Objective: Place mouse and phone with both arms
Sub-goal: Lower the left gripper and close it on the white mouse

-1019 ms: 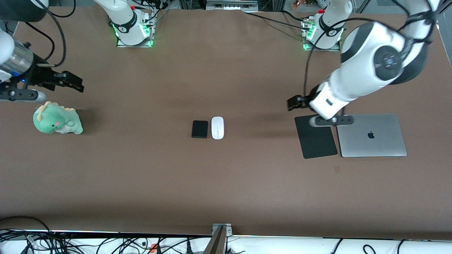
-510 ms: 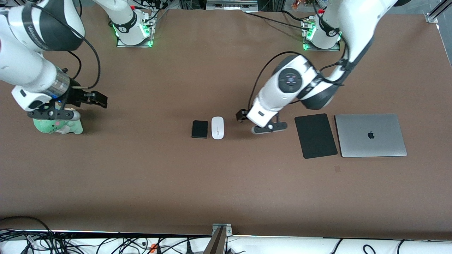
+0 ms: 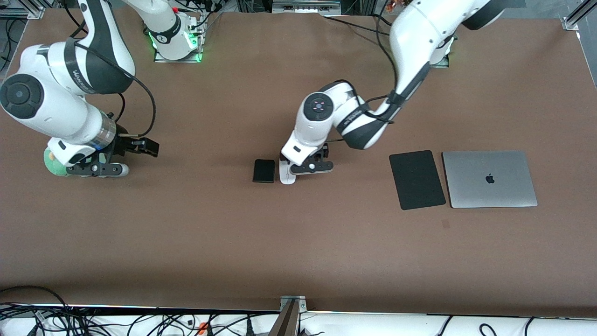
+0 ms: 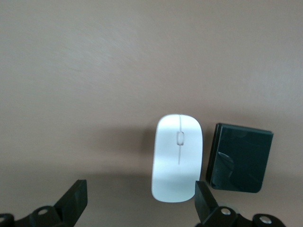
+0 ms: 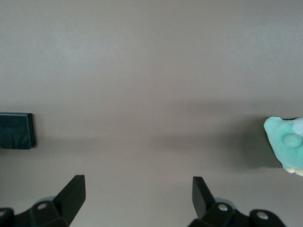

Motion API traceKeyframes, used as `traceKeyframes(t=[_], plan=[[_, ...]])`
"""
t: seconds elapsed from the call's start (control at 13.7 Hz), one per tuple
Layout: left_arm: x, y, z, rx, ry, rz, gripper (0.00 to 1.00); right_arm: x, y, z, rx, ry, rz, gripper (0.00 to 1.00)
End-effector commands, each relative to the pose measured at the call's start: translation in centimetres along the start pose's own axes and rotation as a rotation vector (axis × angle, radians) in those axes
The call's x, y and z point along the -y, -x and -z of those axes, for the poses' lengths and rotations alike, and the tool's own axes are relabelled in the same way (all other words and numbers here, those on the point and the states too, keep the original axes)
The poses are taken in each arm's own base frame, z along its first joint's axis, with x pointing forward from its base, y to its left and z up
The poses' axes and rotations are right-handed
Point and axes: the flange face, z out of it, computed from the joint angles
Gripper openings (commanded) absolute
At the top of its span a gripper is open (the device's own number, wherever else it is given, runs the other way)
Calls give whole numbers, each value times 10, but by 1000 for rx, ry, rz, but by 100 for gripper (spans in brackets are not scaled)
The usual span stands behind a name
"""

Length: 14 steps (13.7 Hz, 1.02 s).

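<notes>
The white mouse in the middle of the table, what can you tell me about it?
The mouse is a small white oval, smooth and glossy, with a thin centre line and a small scroll button. It lies flat on the brown table, close beside the black phone, with a narrow gap between them. The left gripper hangs open over it, not gripping it; in the front view the arm hides part of it.

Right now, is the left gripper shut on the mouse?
No. In the left wrist view the jaws stand wide open, and the mouse lies untouched on the table beside the phone.
</notes>
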Motion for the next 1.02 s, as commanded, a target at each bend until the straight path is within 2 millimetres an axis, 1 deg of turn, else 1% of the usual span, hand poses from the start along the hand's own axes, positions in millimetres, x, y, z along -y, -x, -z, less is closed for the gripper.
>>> traceKeyframes(t=[0.0,0.22,0.36,0.51,0.95], plan=[[-14,-12,-18,-24,-7,1,100,3,-5,-12,9,-7,-13,100],[-25,-11,-34,-19,8,-4,100,2,-6,-16,16,-4,-16,100],[-26,-9,-47,-21,28,1,100,2,-7,-19,19,-2,-15,100],[-28,-6,-53,-16,28,-2,100,2,-8,-21,22,1,-15,100],[-30,-1,-55,-13,24,-10,100,2,-9,-20,20,0,-15,100]])
